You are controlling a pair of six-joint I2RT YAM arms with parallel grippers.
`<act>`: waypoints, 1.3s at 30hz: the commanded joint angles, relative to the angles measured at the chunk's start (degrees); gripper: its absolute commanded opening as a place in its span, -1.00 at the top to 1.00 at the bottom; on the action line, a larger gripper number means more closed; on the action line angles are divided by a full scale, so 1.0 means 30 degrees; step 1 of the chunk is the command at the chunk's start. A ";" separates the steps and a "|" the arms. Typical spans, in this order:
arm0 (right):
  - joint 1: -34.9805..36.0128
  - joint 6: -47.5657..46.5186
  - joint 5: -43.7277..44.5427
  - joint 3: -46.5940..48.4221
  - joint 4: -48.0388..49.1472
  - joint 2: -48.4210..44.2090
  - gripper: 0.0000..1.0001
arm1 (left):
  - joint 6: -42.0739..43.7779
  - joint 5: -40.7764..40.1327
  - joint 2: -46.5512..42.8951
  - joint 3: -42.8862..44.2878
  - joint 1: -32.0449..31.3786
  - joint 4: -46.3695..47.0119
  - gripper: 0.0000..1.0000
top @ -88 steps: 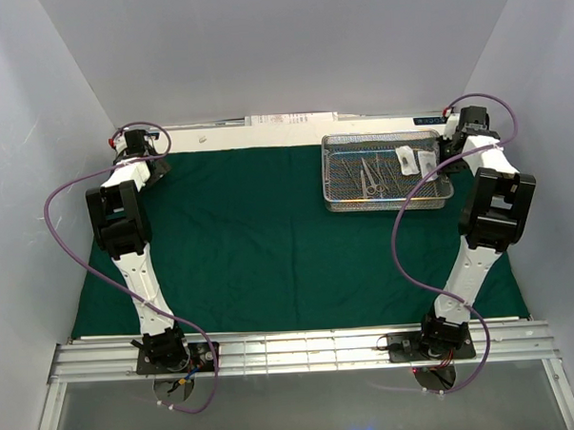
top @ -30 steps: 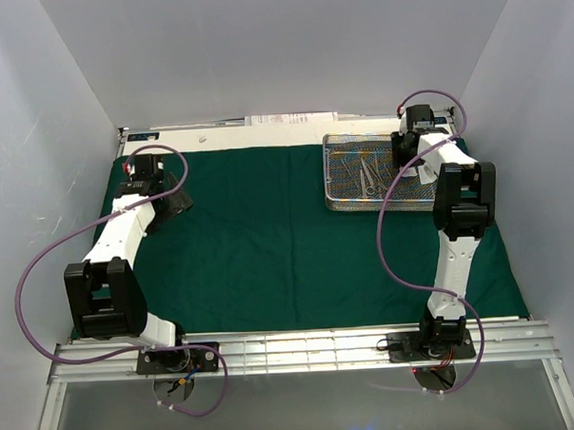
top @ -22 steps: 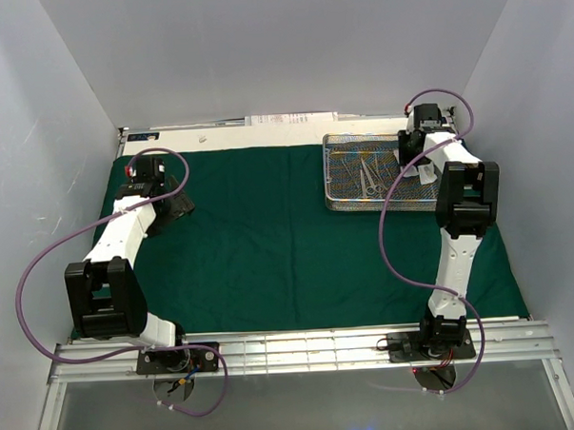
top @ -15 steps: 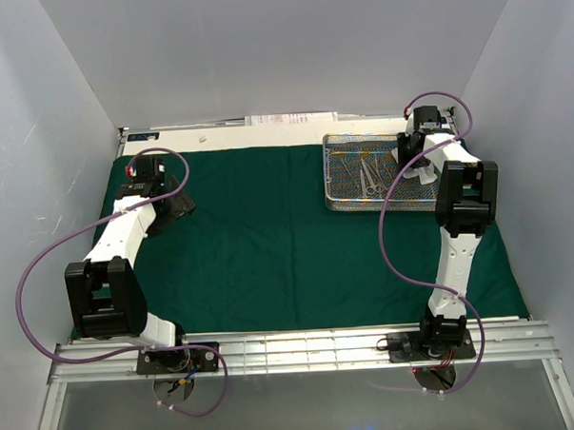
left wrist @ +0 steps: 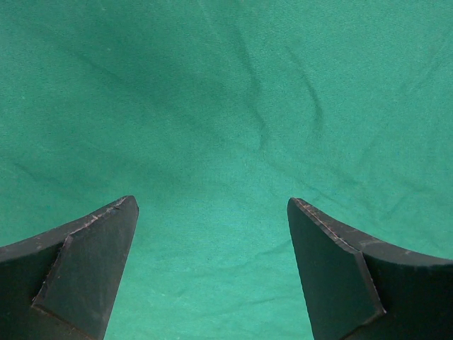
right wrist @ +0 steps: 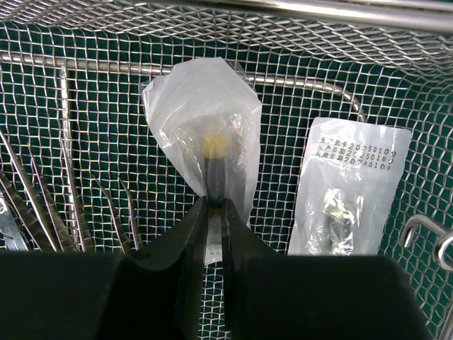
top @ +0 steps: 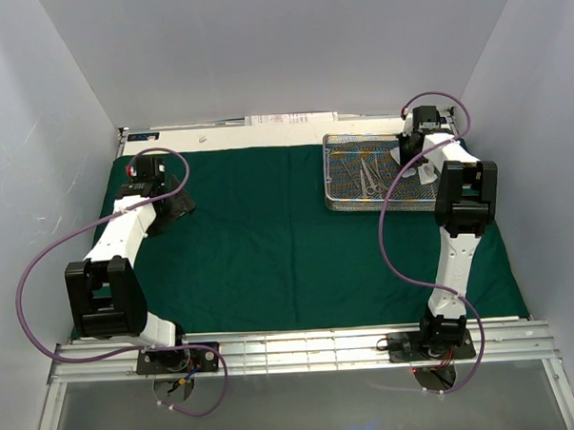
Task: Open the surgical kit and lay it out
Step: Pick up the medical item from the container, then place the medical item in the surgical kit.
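Pinches the lower edge of the packet [right wrist: 202, 113] between the closed fingers of the right gripper [right wrist: 214, 204], inside the tray [top: 363, 206] at the far right corner of the cloth [top: 269, 244]. Shows the packet as thin clear film around a small yellowish item, lying against the mesh and apparently not yet lifted. Locates the second packet [right wrist: 350, 184], the labelled one, flat on the mesh just beside the first but apart from it, and the instruments [top: 369, 176] on the other side, toward the tray's middle. Holds the left gripper [left wrist: 211, 205] wide open and empty, low over bare cloth near the far left, well apart from the tray. Treat the grip as shallow: film only, at one edge, with the contents beyond the fingertips. Expect slip or tearing under a fast lift or a swing. Watch for film catching on the mesh or on the wire rail behind it, enough to drag or tilt the tray. Avoid sweeping sideways at low height, to prevent knocking the second packet or hooking an instrument. Clear the tray rim before any move toward open cloth; otherwise risk striking the wall and dropping the packet back inside
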 commanded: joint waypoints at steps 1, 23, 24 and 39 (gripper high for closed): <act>0.0110 0.0007 -0.0287 0.0560 -0.0302 -0.0751 0.81 | -0.0069 0.0142 -0.0146 0.0444 -0.0097 0.0421 -0.96; 0.4499 0.6772 0.2731 -0.9617 -0.3728 -1.3600 0.85 | -0.0831 -0.0619 0.0439 0.2642 -0.1034 -0.0018 -0.96; 0.4765 0.7123 0.2818 -1.0505 -0.3816 -1.4252 0.85 | -0.0860 -0.0619 0.0497 0.2729 -0.1034 -0.0018 -0.96; 0.6935 1.0641 0.2024 -2.0502 -0.0452 -1.8449 0.83 | -0.0978 -0.1059 0.1259 0.2876 -0.1473 0.0246 -0.96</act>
